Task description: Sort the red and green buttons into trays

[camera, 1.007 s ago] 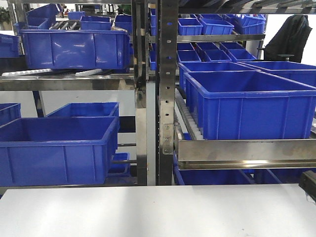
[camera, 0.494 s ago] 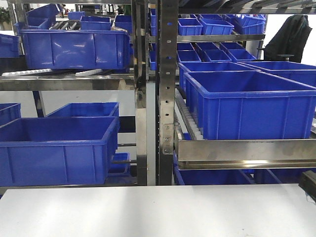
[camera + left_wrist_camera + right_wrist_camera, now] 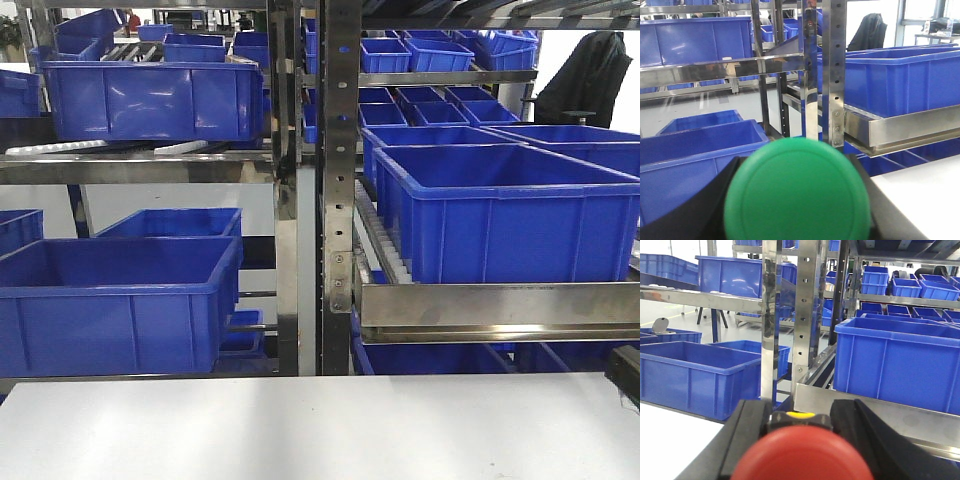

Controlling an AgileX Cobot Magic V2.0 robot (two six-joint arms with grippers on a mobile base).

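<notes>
A green button (image 3: 797,192) fills the lower middle of the left wrist view, its round green cap facing the camera. My left gripper (image 3: 799,205) is shut on it, with dark fingers (image 3: 692,220) showing on both sides of the cap. In the right wrist view a red button (image 3: 802,457) with a dark body and a yellow spot sits between black fingers (image 3: 747,432). My right gripper (image 3: 801,427) is shut on it. The trays are on the rack. The front view shows neither gripper's jaws.
A white table (image 3: 300,430) lies in front. Behind it stands a metal rack (image 3: 335,200) with deep blue crates, one at lower left (image 3: 110,300) and one at right (image 3: 500,210). A dark part (image 3: 625,378) pokes in at the table's right edge.
</notes>
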